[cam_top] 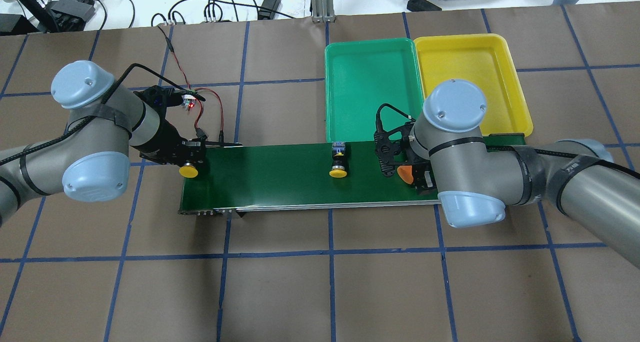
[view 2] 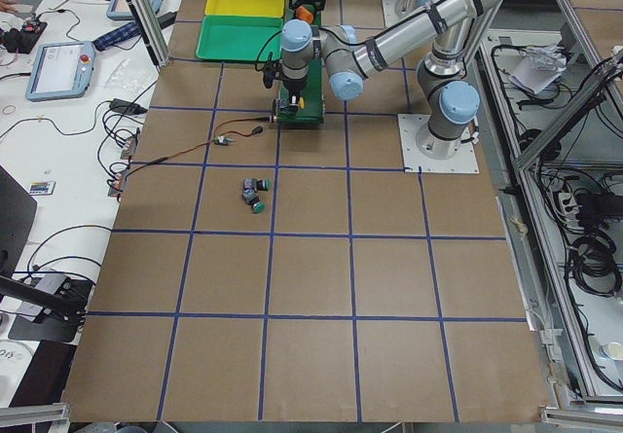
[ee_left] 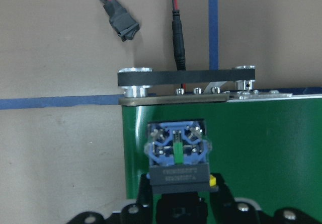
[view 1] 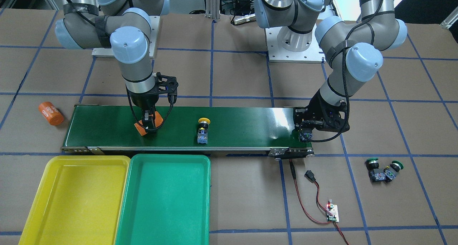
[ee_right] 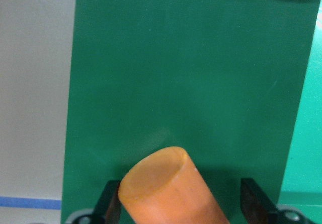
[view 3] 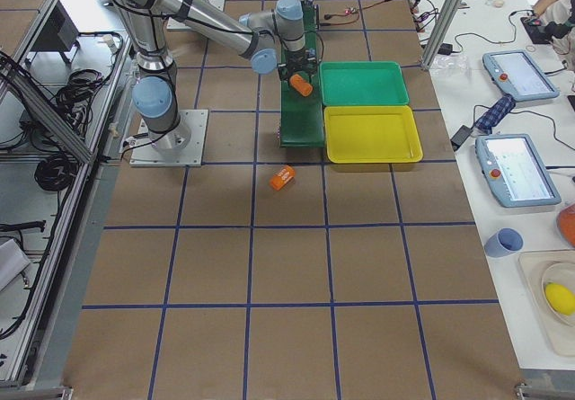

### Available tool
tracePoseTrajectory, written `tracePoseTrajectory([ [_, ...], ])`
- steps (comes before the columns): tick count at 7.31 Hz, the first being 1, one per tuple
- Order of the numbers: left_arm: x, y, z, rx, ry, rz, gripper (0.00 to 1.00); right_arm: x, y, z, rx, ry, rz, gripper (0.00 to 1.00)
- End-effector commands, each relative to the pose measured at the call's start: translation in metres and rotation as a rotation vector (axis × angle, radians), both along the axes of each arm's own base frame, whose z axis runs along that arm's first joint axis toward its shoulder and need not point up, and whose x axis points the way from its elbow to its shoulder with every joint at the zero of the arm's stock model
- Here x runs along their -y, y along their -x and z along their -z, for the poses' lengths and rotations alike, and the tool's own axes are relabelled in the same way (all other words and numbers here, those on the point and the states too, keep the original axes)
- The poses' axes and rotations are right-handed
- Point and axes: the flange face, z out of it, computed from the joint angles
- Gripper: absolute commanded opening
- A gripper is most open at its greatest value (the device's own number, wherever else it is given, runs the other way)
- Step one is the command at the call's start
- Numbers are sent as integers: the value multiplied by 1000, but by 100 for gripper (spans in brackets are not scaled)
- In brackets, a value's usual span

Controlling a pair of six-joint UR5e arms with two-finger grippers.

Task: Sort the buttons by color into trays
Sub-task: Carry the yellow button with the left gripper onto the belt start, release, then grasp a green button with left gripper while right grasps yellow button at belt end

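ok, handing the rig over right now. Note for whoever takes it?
Left hand: letting go of a yellow button at one end of the conveyor belt.
Right hand: closing on an orange cylinder over the belt; not a button.
Second yellow button lies mid-belt.
Two green buttons lie on the table, off the belt, on the left hand's side.
Yellow tray and green tray hold nothing, so nothing is sorted yet.
Left to do: all four buttons into matching trays.
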Motion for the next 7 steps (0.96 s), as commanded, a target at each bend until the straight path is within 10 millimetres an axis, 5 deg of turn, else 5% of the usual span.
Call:
tracePoseTrajectory([
  [1, -2, 8, -4, 1, 6, 13, 100, 6, -1, -7, 13, 17, 70, 85],
  [4, 3, -4, -44, 33, 82, 3, 100, 9, 0, 2, 38, 0, 257, 77],
  [7, 40, -98, -52, 132, 87, -84, 100, 12, 0, 3, 56, 21, 383, 74],
])
